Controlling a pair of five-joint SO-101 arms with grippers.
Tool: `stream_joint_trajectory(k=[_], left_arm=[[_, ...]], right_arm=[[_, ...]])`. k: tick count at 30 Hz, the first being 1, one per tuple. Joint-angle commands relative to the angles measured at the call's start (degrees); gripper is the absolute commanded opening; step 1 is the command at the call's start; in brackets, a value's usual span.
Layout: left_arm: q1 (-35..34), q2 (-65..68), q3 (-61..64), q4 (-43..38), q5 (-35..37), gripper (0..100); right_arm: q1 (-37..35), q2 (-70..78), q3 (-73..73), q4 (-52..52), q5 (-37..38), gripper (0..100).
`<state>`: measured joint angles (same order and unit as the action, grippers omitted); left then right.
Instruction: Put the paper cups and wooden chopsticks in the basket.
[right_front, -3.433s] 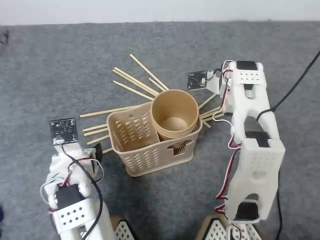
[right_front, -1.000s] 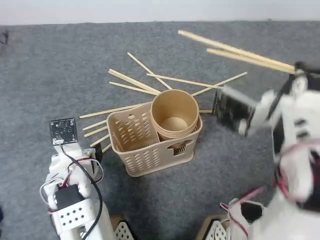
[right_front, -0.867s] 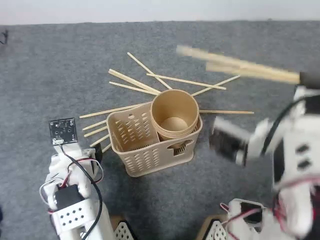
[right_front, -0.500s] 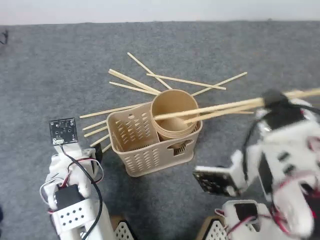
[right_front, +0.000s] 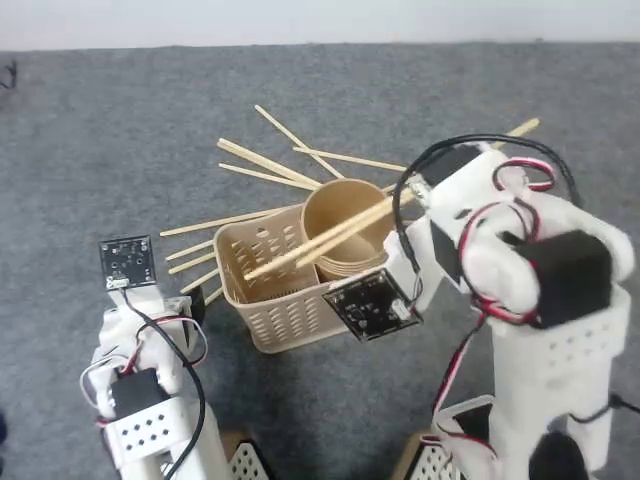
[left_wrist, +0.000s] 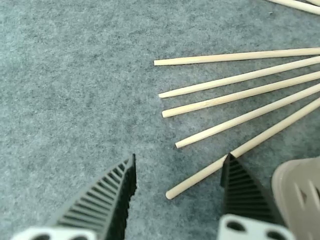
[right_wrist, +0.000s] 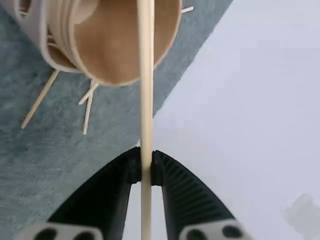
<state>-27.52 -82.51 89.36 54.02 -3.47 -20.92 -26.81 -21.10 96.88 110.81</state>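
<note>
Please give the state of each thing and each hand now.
basket: upright on the table.
paper cups: stacked, upright, inside the basket.
right hand: shut on the held chopsticks.
held chopsticks: slanting across the paper cups.
loose chopsticks: lying flat on the table.
left hand: open, empty.

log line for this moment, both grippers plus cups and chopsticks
right gripper: shut on held chopsticks, slanted over basket | left gripper: open, above loose chopsticks | paper cups: stacked in basket
</note>
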Motion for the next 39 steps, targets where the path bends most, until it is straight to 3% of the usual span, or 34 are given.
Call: stream_joint_trajectory(k=[1, 8, 14, 18, 27, 37, 39], left_arm=[[0.3, -0.6, -0.2, -1.1, 0.1, 26], [0.3, -0.6, -0.2, -1.1, 0.1, 26], [0.2, -0.6, -0.2, -1.1, 0.1, 26], [0.1, -0.6, -0.2, -1.1, 0.1, 26], [0.2, -0.6, -0.2, -1.1, 0.1, 26], [0.2, -0.6, -0.2, -1.1, 0.1, 26], [0.2, -0.6, -0.2, -1.1, 0.1, 26]], right_arm=[[1.1, 0.4, -0.9, -2.6, 0.4, 0.7], [-3.3, 0.5, -0.7, -0.6, 0.7, 0.7], [-6.5, 0.7, 0.4, -0.3, -6.9, 5.4], [-5.2, 2.1, 1.1, 0.0, -7.4, 11.8], [2.4, 2.8, 0.7, -2.2, -3.4, 5.8], [2.9, 2.6, 0.7, -2.2, -3.9, 5.6], [4.5, 2.6, 0.7, -2.4, -7.0, 5.5]])
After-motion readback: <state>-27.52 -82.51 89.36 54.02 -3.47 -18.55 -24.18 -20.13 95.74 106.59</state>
